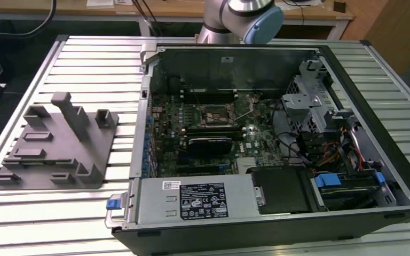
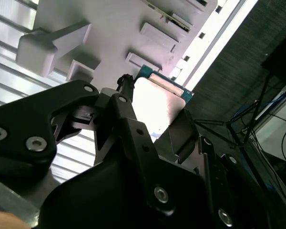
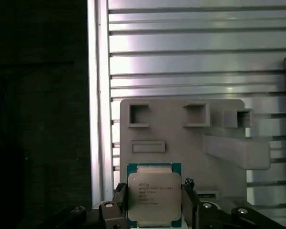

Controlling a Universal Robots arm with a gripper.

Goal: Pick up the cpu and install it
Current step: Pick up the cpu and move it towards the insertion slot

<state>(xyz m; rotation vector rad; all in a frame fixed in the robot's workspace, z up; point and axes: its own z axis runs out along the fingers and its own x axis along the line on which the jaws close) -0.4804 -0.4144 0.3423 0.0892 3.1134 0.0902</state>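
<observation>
The cpu, a flat square chip with a silvery top and a green edge, sits between the two black fingers of my gripper. One finger presses each side of it, so the gripper is shut on the chip. In the second wrist view the cpu is held at the fingertips of the gripper, above the gray holder block. The holder block lies behind the chip on the slatted table. The motherboard socket lies inside the open computer case.
The open computer case takes up the middle and the exterior view's right, with a power supply at its front and drive cages on the right. The gray holder block stands on the slatted metal table. The arm's base rises behind the case.
</observation>
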